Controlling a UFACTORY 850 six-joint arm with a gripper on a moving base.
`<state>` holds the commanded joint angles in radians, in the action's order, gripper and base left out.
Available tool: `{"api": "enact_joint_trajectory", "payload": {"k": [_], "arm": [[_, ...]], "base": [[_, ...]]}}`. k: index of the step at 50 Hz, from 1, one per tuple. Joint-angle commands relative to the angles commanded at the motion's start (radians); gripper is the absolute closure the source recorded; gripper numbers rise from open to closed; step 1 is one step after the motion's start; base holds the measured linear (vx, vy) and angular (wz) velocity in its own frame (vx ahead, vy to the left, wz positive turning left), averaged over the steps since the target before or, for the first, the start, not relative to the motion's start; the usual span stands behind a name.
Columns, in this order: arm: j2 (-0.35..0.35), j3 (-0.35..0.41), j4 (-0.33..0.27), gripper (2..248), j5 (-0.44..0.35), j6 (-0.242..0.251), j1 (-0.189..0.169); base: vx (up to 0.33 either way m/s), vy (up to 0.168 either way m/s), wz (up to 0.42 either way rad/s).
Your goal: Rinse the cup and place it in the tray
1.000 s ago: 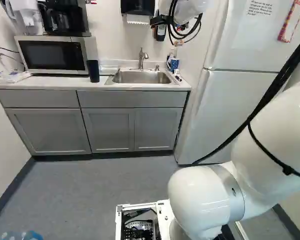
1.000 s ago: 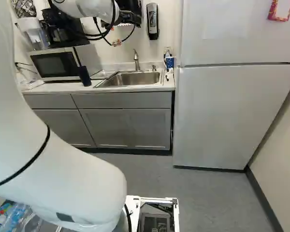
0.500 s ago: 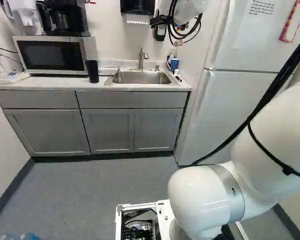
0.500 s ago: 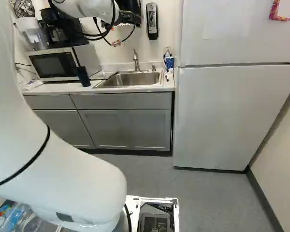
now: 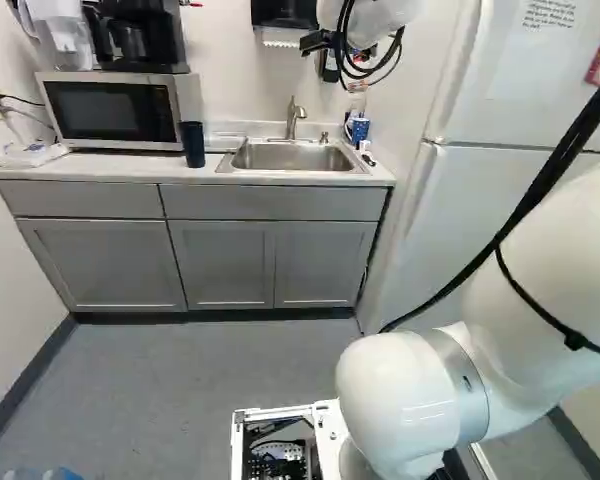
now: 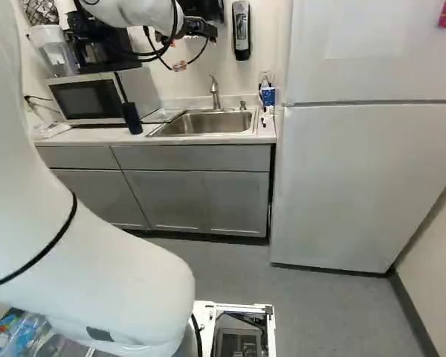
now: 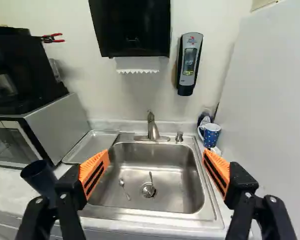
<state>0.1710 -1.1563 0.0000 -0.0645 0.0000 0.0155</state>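
High in the right base view, only a black part by the gripper [image 6: 197, 28] shows at the arm's end; its fingertips are hidden there. In the wrist view the gripper [image 7: 156, 172] stands open, its orange-padded fingers wide apart with nothing gripped. A dark cup [image 7: 39, 175] stands on the counter beside one finger, near the microwave; the left base view shows this dark cup [image 5: 192, 145] too. A blue patterned mug [image 7: 211, 135] stands at the sink's far corner, fridge side. The metal tray [image 7: 92, 145] lies between microwave and sink [image 7: 157, 165].
Two spoon-like utensils [image 7: 124, 188] lie in the basin by the drain. Behind the sink rises the faucet [image 7: 152, 127]; above hang a towel dispenser [image 7: 131, 30] and a soap dispenser [image 7: 189, 62]. The microwave [image 5: 115, 110] and fridge [image 6: 364, 178] flank the sink.
The base has moved: the kitchen scene has shifted rightward in both base views, the fridge most clearly. Against its lowest joint, the arm keeps its pose. Cup and mug stay put on the counter.
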Motion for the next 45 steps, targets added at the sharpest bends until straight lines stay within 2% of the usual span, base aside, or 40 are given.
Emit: {"api": "enact_joint_trajectory", "payload": {"k": [45], "arm": [[0.000,0.000,0.000,3,0.000,0.000,0.000]], "base": [[0.057,0.025,0.160]]}}
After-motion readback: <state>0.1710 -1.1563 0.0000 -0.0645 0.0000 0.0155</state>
